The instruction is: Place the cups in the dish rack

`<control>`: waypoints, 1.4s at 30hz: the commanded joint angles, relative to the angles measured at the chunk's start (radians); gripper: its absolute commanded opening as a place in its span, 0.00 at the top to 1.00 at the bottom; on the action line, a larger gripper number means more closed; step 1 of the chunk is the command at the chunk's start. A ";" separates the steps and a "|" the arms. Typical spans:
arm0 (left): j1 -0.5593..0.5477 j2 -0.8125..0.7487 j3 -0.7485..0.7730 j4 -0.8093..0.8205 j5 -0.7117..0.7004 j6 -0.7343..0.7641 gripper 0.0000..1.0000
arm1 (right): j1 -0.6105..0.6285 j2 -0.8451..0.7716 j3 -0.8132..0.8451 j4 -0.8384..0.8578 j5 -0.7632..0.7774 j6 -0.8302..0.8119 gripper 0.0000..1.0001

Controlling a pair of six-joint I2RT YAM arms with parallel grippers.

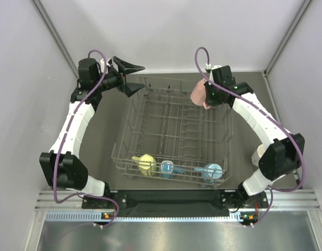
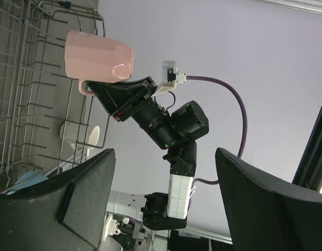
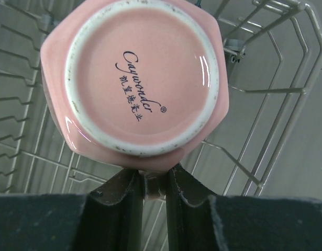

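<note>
Setting: dark grey table [image 1: 103,130] boxed in by pale walls [image 1: 171,31], seen from above and from both wrists.
Pink mug [image 3: 140,78]: held in the air over the far right corner of the dish rack. Its base is turned towards the right wrist camera, and a printed maker's mark shows on it.
Right gripper [image 3: 153,183]: fingers pressed close together, pinching the pink mug's handle between them.
Dish rack [image 1: 130,116]: large grey wire basket with rows of upright tines, in the middle of the table between the two arms.
Near row of the rack: yellow mug [image 1: 146,163] on the left, blue mug [image 1: 167,168] in the middle, light blue mug [image 1: 211,171] on the right, each apart from the others.
White mug [image 1: 258,153]: on the table outside the rack, near its right side, partly hidden by the right arm.
Left gripper [image 1: 131,77]: jaws spread wide with nothing between them, just outside the rack's far left corner.
</note>
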State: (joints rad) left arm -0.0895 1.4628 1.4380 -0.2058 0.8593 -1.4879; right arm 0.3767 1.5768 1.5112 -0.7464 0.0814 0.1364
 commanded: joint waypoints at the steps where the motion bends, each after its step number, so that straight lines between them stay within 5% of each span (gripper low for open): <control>1: 0.022 0.013 0.015 0.019 0.043 0.008 0.19 | -0.001 -0.008 0.015 0.122 0.040 -0.011 1.00; 35: 0.027 0.064 0.064 0.029 0.035 -0.028 0.21 | -0.016 0.124 -0.055 0.179 0.119 -0.070 1.00; 42: 0.028 0.062 0.062 0.023 0.024 -0.026 0.21 | -0.015 0.141 -0.063 0.165 0.130 -0.075 0.80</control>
State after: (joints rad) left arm -0.0669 1.5311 1.4582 -0.2035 0.8917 -1.5166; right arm 0.3740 1.7344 1.4021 -0.6758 0.1768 0.0704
